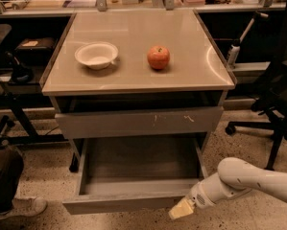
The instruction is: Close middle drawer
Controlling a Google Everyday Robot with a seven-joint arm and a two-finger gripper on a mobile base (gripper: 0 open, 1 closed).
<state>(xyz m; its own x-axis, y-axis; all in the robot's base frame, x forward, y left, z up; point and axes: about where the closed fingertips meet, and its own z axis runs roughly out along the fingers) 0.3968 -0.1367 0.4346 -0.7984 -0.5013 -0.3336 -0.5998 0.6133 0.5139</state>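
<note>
The middle drawer (pixel 133 169) is pulled far out below the tabletop. Its bare grey tray is open to view and its plain front panel (pixel 124 204) faces me at the bottom of the view. Above it sits the taller grey drawer front with small white scratches (pixel 138 121), slightly out. My gripper (pixel 181 209) comes in from the right on a white arm (pixel 248 178). Its pale tip is at the right end of the middle drawer's front panel, at or just in front of it.
A white bowl (pixel 96 55) and a red apple (pixel 158 57) sit on the cabinet top (pixel 133 75). A black office chair (pixel 277 104) stands at the right. A person's shoe (pixel 18 209) is at the lower left. Desks and clutter run along the back.
</note>
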